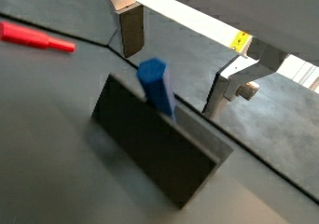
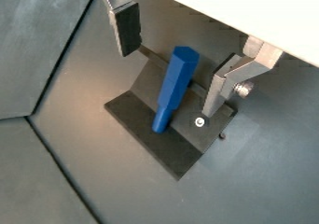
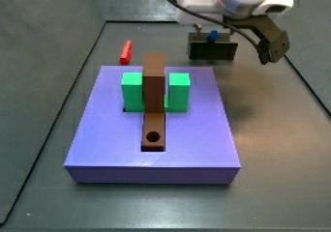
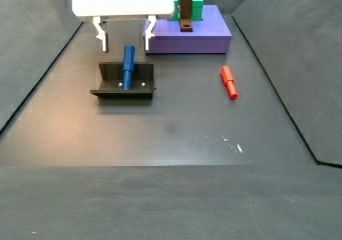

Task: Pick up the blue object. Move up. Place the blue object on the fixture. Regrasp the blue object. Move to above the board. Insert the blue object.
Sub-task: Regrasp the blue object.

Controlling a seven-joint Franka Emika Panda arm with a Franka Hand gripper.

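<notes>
The claw (image 4: 124, 38) hung open just above the fixture (image 4: 123, 87), its silver fingers (image 2: 125, 24) apart on either side of the blue peg (image 2: 173, 88) and not touching it. The peg leaned on the fixture. A red peg (image 4: 229, 81) lay nearby on the dark floor (image 4: 174, 134). The brown board (image 3: 154, 101) ran through a green block (image 3: 132, 91).

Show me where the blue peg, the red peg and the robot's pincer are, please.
blue object (image 2: 173, 88): a wrist view, middle of its shaft, leaning on the fixture.
red peg (image 4: 229, 81): a side view, mid-length, lying on the floor.
pincer (image 4: 124, 39): a side view, midway between its fingertips, open above the blue object.
</notes>
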